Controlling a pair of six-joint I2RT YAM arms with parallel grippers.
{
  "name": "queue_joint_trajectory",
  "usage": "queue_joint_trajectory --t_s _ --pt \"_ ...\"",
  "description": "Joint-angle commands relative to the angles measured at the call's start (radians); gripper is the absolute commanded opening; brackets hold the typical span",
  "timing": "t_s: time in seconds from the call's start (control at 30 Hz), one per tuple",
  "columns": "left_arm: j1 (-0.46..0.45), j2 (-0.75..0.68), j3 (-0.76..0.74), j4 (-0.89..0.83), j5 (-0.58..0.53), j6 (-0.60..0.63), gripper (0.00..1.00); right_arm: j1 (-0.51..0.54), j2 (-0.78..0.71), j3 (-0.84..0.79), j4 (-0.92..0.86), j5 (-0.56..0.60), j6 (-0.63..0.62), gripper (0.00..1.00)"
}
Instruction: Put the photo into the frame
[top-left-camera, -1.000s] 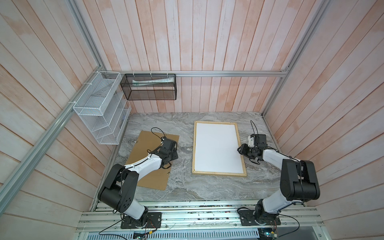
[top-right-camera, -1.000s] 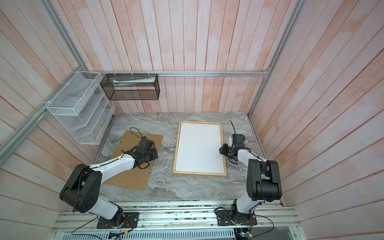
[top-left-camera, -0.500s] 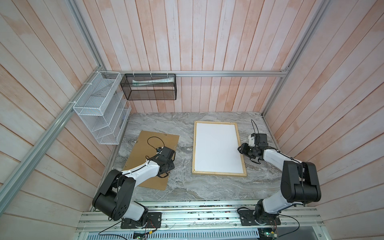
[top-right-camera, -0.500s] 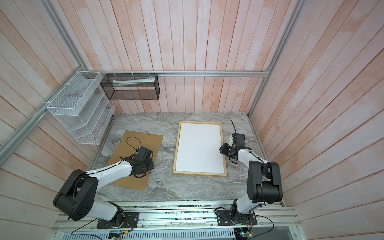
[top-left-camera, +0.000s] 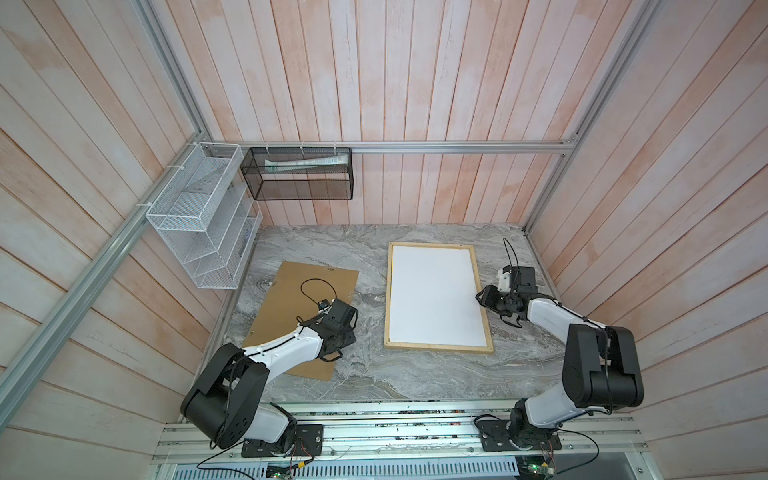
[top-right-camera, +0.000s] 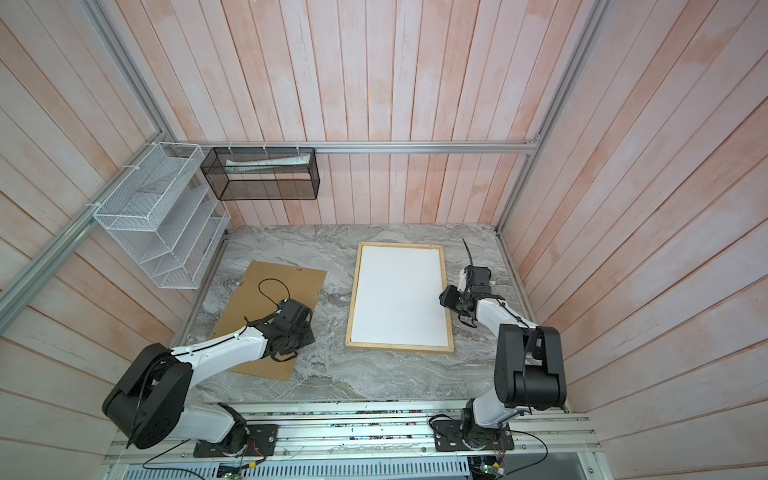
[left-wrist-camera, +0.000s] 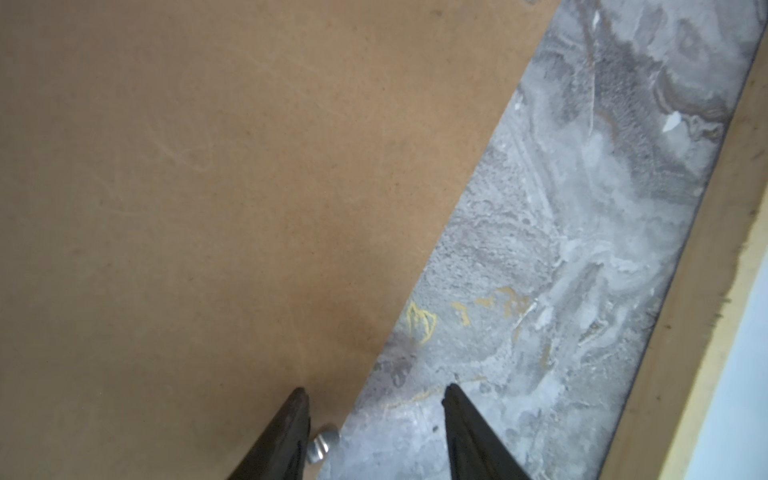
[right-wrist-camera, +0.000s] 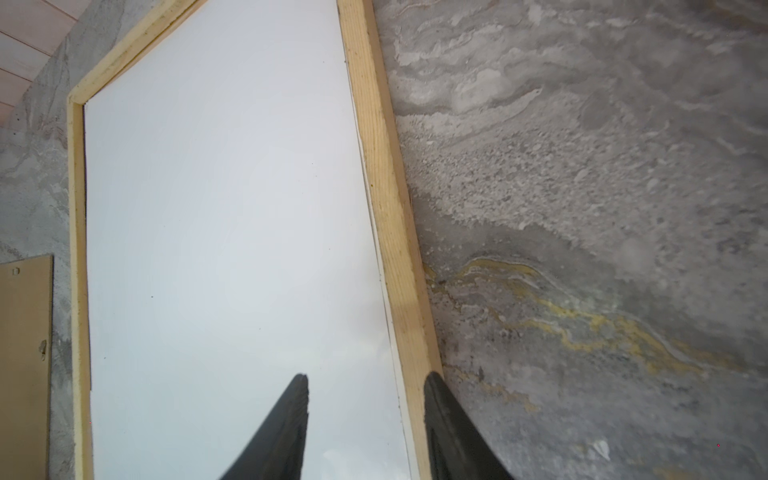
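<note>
My left gripper (left-wrist-camera: 374, 390) hangs with its jaws apart and nothing between them. One dark, tapered finger (left-wrist-camera: 286, 436) is over the brown backing board (left-wrist-camera: 187, 187), the other over bare table beside the board's straight edge. A small silver metal fitting (left-wrist-camera: 322, 444) sits at that edge, just beside the first finger. The board is matte and fibrous, faintly scuffed. The table (left-wrist-camera: 561, 208) is grey marbled stone with pale veins and a few yellow streaks.

My right gripper (right-wrist-camera: 366, 377) is also spread and grips nothing. One fingertip is over a plain white sheet (right-wrist-camera: 228, 249); the other is at the outer side of the frame (right-wrist-camera: 386, 187). Whether either tip touches, I cannot tell. The frame's rail is thin pale wood with fine straight grain and a rough edge. The sheet is smooth, fills the opening, and shows a thin white edge against the rail. Whether it is the photo lying face down, I cannot tell.

Only the wrist views give this grain and these fingertips. Both top views hide the fingers under the wrists but show whole shapes: the frame lies flat, right of the table's middle, well apart from the board on the left. They also show a white wire rack (top-left-camera: 199, 232) and a black mesh basket (top-left-camera: 299, 174) on the planked walls.
</note>
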Motion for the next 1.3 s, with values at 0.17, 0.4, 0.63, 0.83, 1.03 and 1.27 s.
queue_joint_trajectory --t_s 0.17,0.4,0.63,0.83,1.03,1.27 --pt "-0.032 0.006 -0.007 -0.086 -0.023 -0.073 0.54 0.003 -0.032 0.002 -0.014 -0.016 0.006 0.47" --pt "-0.057 -0.019 0.0 -0.143 -0.065 -0.096 0.54 0.003 -0.029 0.002 -0.008 -0.022 0.007 0.47" --pt "-0.072 -0.044 0.001 -0.192 -0.086 -0.113 0.55 0.003 -0.024 0.006 -0.006 -0.031 0.009 0.47" --pt "-0.075 -0.097 -0.01 -0.252 -0.097 -0.123 0.58 0.003 -0.023 0.01 -0.007 -0.032 0.007 0.47" --pt "-0.076 -0.153 -0.036 -0.319 -0.085 -0.132 0.59 0.005 -0.021 0.016 -0.007 -0.04 0.011 0.47" --pt "-0.082 -0.248 -0.144 -0.298 -0.005 -0.14 0.58 0.002 -0.031 0.02 -0.003 -0.047 0.018 0.47"
